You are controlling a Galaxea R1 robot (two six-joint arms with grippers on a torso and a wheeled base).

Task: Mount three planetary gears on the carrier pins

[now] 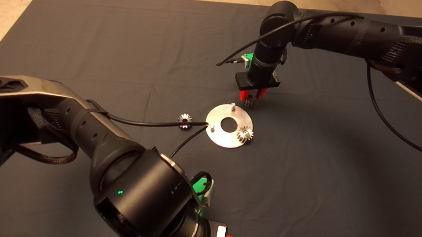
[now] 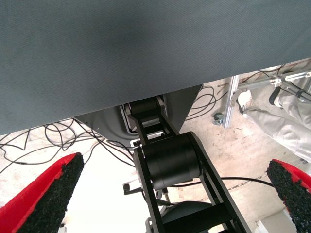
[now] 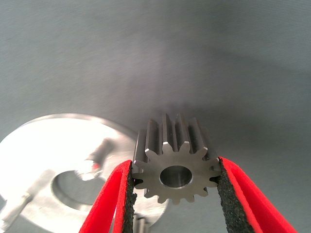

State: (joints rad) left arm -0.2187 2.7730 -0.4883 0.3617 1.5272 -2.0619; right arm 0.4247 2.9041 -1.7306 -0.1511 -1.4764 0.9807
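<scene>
A flat round silver disc (image 1: 220, 135) with a central hole lies mid-mat. One planetary gear (image 1: 245, 134) sits on its near-right carrier pin. Two pins stand bare: the far one (image 1: 233, 106) and the left one (image 1: 212, 126). A second gear (image 1: 185, 121) lies on the mat left of the disc. My right gripper (image 1: 250, 98) hangs just beyond the disc's far edge, shut on the third gear (image 3: 176, 166), bore facing the camera, with the disc (image 3: 43, 145) behind it. My left gripper (image 2: 170, 189) is open and empty, parked at the near mat edge.
The left arm (image 1: 120, 164) fills the lower left of the head view; its cable (image 1: 148, 123) crosses the loose gear and reaches the disc's left edge. The left wrist view shows floor cables and a person's leg (image 2: 286, 116).
</scene>
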